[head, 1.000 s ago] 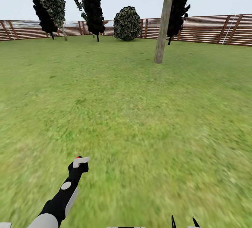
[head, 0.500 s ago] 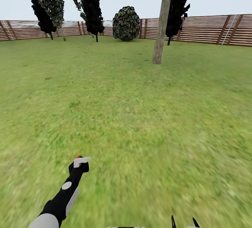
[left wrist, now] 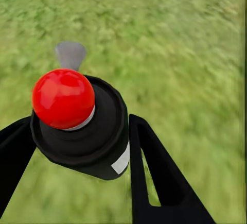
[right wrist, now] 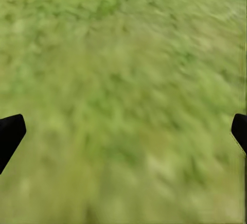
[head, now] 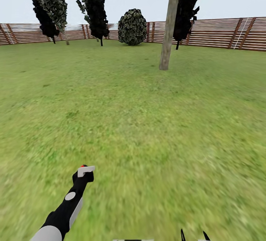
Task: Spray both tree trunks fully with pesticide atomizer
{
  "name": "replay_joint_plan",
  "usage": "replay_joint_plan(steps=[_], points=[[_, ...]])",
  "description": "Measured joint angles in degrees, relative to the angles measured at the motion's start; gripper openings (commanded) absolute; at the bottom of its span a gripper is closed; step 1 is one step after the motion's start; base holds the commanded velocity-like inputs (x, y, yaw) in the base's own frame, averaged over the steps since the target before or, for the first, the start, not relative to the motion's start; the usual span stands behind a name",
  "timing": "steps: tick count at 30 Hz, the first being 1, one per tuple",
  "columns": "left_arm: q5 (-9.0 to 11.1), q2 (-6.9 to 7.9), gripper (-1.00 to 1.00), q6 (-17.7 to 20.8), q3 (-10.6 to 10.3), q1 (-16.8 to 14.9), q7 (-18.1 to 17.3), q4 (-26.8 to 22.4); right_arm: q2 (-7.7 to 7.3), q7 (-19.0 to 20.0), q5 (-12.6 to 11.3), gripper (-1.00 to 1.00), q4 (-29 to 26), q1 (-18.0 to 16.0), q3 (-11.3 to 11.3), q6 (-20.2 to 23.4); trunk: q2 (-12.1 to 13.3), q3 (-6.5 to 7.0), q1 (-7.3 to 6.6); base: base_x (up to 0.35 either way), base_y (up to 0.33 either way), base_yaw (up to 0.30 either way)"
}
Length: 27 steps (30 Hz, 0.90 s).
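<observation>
Left hand [left wrist: 77, 147] holds the pesticide atomizer [left wrist: 85, 131]: black bottle with a red cap, a finger [left wrist: 154, 177] pressed on either side. In the head view it sits low and left over the lawn [head: 147, 130]. Right hand [right wrist: 123, 126]: fingers spread wide, nothing between them, grass beneath; its tips [head: 182, 234] show at the near edge. Tree trunk [head: 167, 26] stands far, right of centre, leaning slightly. Round bush [head: 132, 26] beyond it by the slatted fence [head: 221, 32]. Dark trees [head: 92, 4] far left.
</observation>
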Motion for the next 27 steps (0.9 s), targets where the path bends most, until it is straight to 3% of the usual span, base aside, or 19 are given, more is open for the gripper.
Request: replay_joint_plan(steps=[7, 10, 15, 20, 22, 27], points=[[0.0, -0.04, -1.00, 0.0, 0.0, 0.0, -0.1, 0.0, -0.51, -0.2, -0.2, 1.00, -0.3, 3.0, -0.4, 3.6, 0.0, 0.00, 0.00, 0.234, -0.202, 0.000], [0.0, -0.03, -1.00, 0.0, 0.0, 0.0, -0.1, 0.0, -0.95, -0.3, -0.2, 1.00, -4.6, 3.4, -0.4, 3.9, 0.0, 0.00, 0.00, 0.234, -0.202, 0.000], [0.0, -0.01, -1.00, 0.0, 0.0, 0.0, -0.1, 0.0, -0.96, -0.2, -0.4, 1.00, -16.2, 3.5, -0.5, 4.0, 0.0, 0.00, 0.00, 0.234, -0.202, 0.000], [0.0, -0.05, -1.00, 0.0, 0.0, 0.0, -0.1, 0.0, 2.41, -0.2, -0.4, 1.00, -21.3, 1.8, -0.3, 4.1, 0.0, 0.00, 0.00, 0.234, -0.202, 0.000], [0.0, -0.03, -1.00, 0.0, 0.0, 0.0, -0.1, 0.0, 2.77, -0.2, -0.5, 1.00, -21.4, 1.4, -0.4, 4.1, 0.0, 0.00, 0.00, 0.234, -0.202, 0.000], [-0.1, -0.02, -1.00, 0.0, -0.1, 0.0, -0.1, 0.0, 1.18, -0.1, -0.5, 1.00, -21.5, 1.1, -0.6, 4.2, 0.0, 0.00, 0.00, 0.234, -0.202, 0.000]])
